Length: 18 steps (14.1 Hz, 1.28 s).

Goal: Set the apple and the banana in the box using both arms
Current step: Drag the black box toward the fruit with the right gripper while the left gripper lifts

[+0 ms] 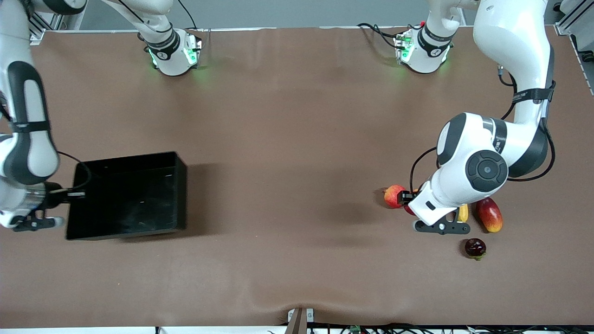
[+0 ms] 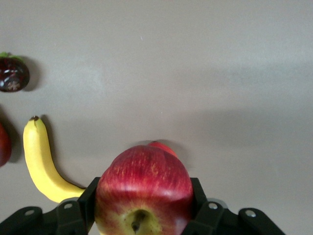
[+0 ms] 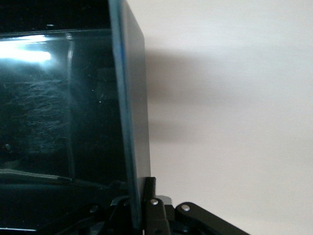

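Note:
My left gripper point(image 2: 144, 198) is shut on the apple point(image 2: 144, 188), a red fruit with yellow streaks and a dark stem dimple, high over the table at the left arm's end. In the front view the left gripper point(image 1: 409, 204) hides nearly all of the apple point(image 1: 409, 209). The yellow banana point(image 2: 41, 161) lies below it, only a sliver of the banana point(image 1: 463, 212) showing under the wrist. The black box point(image 1: 181, 195) sits at the right arm's end. My right gripper point(image 1: 69, 195) is shut on its end wall; the right gripper point(image 3: 139, 196) pinches the box wall point(image 3: 132, 98).
A pinkish-red round fruit point(image 1: 394, 195) lies below the apple. A red-yellow mango point(image 1: 489, 214) lies beside the banana. A dark purple fruit point(image 1: 475, 247) sits nearer the front camera. Brown cloth point(image 1: 287, 185) spans between box and fruit.

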Tool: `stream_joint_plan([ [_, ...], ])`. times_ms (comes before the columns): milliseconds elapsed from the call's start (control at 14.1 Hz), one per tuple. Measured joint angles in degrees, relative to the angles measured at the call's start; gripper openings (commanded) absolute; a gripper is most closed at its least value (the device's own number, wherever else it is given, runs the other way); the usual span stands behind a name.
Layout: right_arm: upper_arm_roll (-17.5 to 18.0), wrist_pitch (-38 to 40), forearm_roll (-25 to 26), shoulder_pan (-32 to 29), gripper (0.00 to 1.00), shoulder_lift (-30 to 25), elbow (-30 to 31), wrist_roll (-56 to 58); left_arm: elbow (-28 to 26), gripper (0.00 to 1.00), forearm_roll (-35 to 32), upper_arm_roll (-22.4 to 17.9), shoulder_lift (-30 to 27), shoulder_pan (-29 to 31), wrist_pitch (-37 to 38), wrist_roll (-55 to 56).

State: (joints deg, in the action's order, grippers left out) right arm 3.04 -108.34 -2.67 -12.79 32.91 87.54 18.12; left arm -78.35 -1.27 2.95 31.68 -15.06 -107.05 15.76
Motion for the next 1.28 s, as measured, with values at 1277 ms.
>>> stream_joint_plan([
  [1277,1.27,-12.77,-2.61,45.74,0.05,-1.55,6.82,-51.51,-4.33,0.00,1.93,2.39,-8.47,0.57,7.29,6.91],
])
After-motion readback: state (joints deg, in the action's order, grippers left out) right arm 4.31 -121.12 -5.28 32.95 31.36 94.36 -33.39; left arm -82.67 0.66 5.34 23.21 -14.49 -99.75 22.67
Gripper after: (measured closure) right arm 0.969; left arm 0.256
